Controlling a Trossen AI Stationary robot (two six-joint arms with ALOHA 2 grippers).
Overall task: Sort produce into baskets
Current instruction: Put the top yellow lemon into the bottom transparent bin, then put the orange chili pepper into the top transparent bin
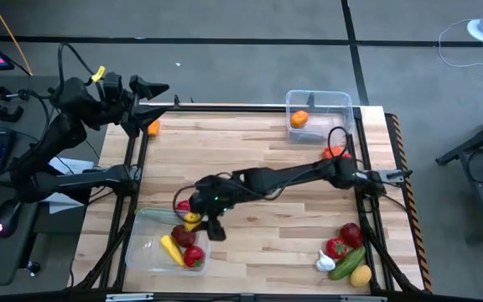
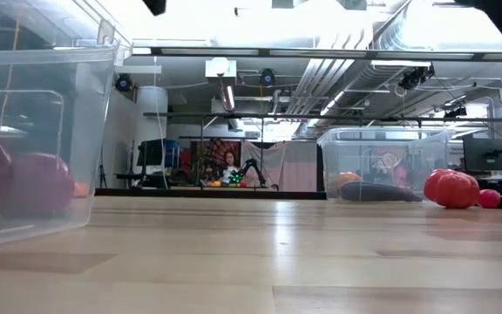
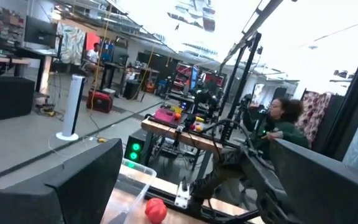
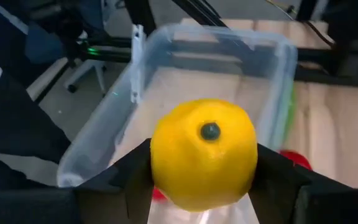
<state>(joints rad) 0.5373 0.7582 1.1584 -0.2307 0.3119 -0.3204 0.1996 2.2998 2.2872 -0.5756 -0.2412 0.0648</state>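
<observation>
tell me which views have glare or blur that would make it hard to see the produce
Low view: ceiling lights blow out the top, and the near clear plastic tub looms large, its dark red pieces smeared. Left wrist view: bright ceiling-light glare washes the upper right. Right wrist view: the round yellow lemon in the right gripper is sharp, the clear tub behind it soft. High view: evenly lit.

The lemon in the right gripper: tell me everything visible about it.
The lemon is a bright yellow, smooth, plastic-looking round toy with a small dark dot at its end facing the wrist camera. The right gripper is shut on it, a dark finger on either side, above the near-left clear basket.
</observation>
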